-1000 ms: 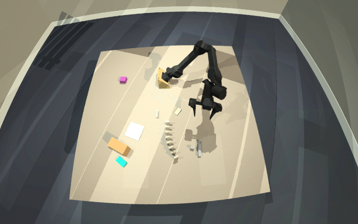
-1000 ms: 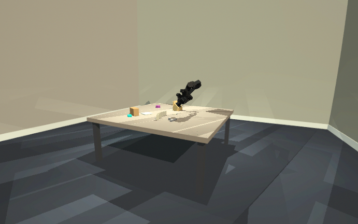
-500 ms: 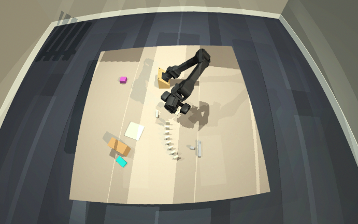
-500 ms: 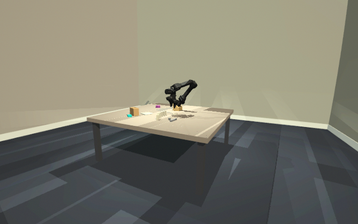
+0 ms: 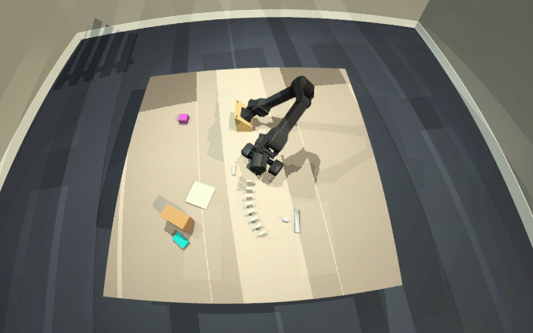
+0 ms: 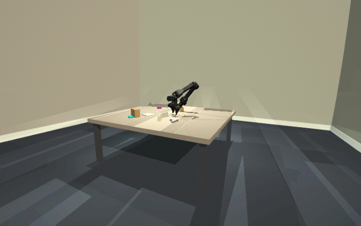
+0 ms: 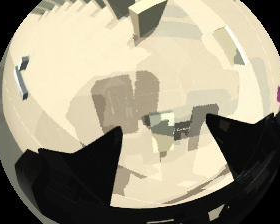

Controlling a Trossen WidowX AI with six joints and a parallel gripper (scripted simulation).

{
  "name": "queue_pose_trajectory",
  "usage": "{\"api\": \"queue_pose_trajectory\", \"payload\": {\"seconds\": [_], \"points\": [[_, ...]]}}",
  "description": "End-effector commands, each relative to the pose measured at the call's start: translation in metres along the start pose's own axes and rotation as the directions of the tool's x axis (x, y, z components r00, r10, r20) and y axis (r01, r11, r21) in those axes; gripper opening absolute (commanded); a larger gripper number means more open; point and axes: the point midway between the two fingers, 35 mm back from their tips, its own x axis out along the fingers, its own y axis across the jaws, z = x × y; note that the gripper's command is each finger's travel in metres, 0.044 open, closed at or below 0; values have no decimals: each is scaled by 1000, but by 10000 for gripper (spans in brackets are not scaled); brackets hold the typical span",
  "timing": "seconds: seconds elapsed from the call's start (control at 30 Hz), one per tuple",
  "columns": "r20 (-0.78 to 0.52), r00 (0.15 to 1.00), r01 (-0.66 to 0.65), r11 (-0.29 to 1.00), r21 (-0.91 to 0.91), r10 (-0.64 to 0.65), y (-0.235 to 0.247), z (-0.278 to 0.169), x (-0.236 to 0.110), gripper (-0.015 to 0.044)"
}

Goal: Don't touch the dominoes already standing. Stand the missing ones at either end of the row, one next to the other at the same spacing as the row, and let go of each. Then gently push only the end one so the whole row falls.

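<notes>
Flat domino under arm, blurred

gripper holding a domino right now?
No. In the wrist view the gripper is wide open, with a flat domino on the table between the fingers.

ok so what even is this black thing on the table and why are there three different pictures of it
It is a robot arm with a two-fingered gripper, bolted to a table. One picture looks straight down, one views the room from the side, and the round one comes from a camera at the gripper. On the table: a row of standing dominoes, a loose domino lying apart, an orange box, a white sheet, and small cyan and magenta blocks. The gripper is open and holds nothing.
</notes>
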Motion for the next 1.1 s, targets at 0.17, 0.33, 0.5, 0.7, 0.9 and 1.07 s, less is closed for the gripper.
{"api": "queue_pose_trajectory", "payload": {"seconds": [0.17, 0.33, 0.5, 0.7, 0.9, 1.07], "points": [[5, 1000, -12, 1000, 4, 11, 2, 1, 11, 440], [5, 1000, -12, 1000, 4, 12, 2, 1, 18, 440], [5, 1000, -12, 1000, 4, 12, 2, 1, 18, 414], [5, 1000, -12, 1000, 4, 12, 2, 1, 18, 256], [5, 1000, -12, 1000, 4, 12, 2, 1, 18, 107], [5, 1000, -12, 1000, 4, 12, 2, 1, 18, 107]]}}
